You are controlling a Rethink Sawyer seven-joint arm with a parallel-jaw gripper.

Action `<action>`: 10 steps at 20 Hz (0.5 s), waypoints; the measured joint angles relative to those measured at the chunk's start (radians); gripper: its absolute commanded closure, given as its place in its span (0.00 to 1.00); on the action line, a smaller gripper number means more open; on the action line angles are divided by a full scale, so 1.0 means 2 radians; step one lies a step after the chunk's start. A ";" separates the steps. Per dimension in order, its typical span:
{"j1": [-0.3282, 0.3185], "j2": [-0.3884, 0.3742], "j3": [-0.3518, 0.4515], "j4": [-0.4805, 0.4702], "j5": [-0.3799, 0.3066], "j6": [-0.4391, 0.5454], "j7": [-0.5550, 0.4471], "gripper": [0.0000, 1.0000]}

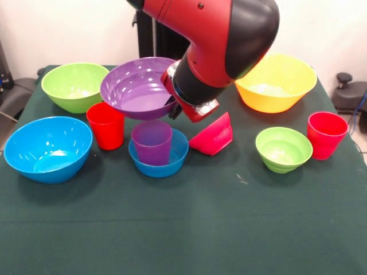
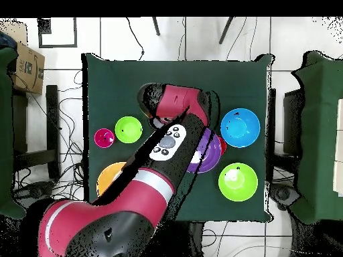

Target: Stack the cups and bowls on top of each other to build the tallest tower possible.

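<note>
My gripper (image 1: 172, 106) is shut on the right rim of the large purple bowl (image 1: 136, 89), which hangs tilted above the table. Just below and in front, a purple cup (image 1: 152, 142) stands inside the small blue bowl (image 1: 160, 157). A red cup (image 1: 106, 126) stands to their left. The small red-pink bowl (image 1: 213, 136) lies tipped on its side to their right. In the overhead view the arm hides the gripper, and only part of the purple bowl (image 2: 210, 152) shows.
Large lime green bowl (image 1: 74, 86) at back left, large blue bowl (image 1: 49, 149) at front left, yellow bowl (image 1: 276, 83) at back right. Small lime green bowl (image 1: 284, 150) and a second red cup (image 1: 325, 134) stand at the right.
</note>
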 measured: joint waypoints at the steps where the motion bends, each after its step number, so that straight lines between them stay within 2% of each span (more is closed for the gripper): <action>1: -0.001 0.001 0.000 -0.003 0.000 0.000 0.000 1.00; 10: -0.015 0.019 -0.001 -0.047 0.000 0.004 0.000 1.00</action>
